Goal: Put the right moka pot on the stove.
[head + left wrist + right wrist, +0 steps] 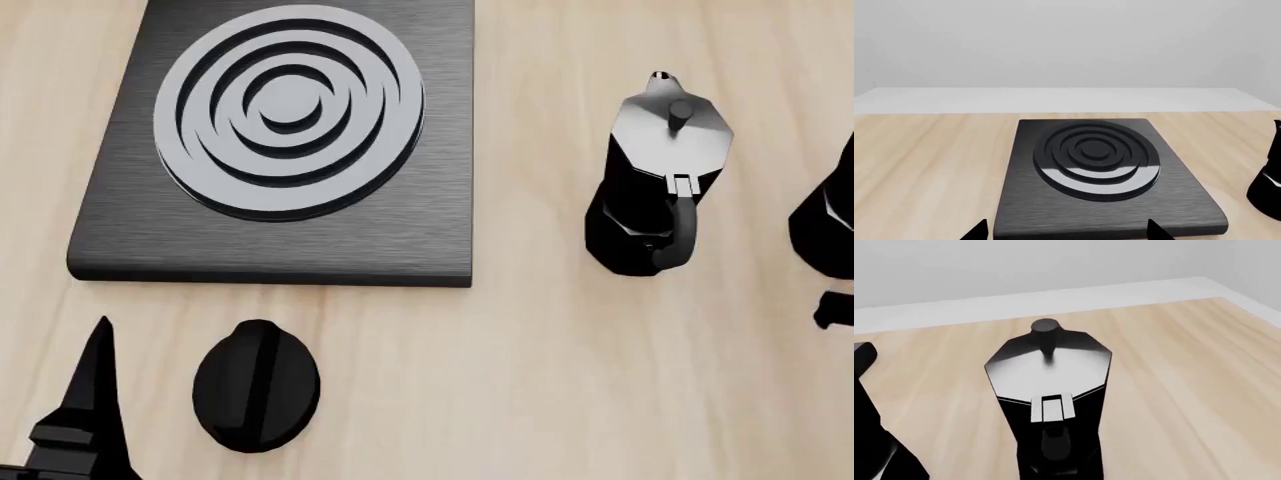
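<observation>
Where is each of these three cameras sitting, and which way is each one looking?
Head view: on the robot's head, looking down at the table; shows the stove, a round knob, two moka pots and the left gripper.
Left wrist view: near the left gripper, looking low across the stove; only its fingertips show.
Right wrist view: near the right gripper, just in front of the right moka pot; no gripper is visible.
Shared: the stove appears in the head and left wrist views.
</observation>
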You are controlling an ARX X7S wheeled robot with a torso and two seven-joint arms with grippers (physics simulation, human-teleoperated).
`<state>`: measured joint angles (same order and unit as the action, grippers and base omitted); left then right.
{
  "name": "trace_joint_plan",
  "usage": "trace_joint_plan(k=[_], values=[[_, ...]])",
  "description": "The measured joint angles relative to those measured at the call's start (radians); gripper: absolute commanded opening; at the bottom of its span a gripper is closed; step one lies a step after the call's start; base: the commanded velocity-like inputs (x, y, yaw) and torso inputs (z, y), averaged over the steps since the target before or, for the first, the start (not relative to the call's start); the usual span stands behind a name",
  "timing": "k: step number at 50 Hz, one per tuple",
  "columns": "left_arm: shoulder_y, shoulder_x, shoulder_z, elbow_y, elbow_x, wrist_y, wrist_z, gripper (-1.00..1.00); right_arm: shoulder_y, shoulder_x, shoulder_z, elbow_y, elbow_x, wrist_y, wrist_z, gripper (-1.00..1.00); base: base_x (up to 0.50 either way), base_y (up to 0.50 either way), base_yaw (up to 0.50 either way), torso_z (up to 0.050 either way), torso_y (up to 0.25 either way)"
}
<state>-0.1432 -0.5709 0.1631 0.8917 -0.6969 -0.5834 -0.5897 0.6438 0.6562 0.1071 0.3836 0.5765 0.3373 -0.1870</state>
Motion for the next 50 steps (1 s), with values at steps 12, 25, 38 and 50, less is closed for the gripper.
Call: trace_joint_plan(k=[12,25,38,50], values=[[-0.005,-0.004,0.002,0.003,-0.008,-0.005,-0.007,1.00,-0.009,0.005,0.000,-0.030,0.008,0.021,0.019,-1.00,0.00,0.00,0.00,0.000,0.000],[-0.007,-0.008,0.008,0.001,-0.009,-0.005,-0.011,1.00,-0.029,0.026,0.018,-0.122,0.037,0.071,0.060,-1.00,0.00,0.00,0.00,0.000,0.000],[-0.010,-0.014,0.009,0.005,-0.019,-0.010,-0.019,1.00,-0.059,0.074,0.061,-0.308,0.113,0.184,0.131,-1.00,0.00,0.00,0.00,0.000,0.001],[-0.012,-0.016,0.011,0.002,-0.021,-0.008,-0.022,1.00,-0.134,0.133,0.155,-0.529,0.219,0.315,0.227,-1.00,0.00,0.00,0.00,0.000,0.000]])
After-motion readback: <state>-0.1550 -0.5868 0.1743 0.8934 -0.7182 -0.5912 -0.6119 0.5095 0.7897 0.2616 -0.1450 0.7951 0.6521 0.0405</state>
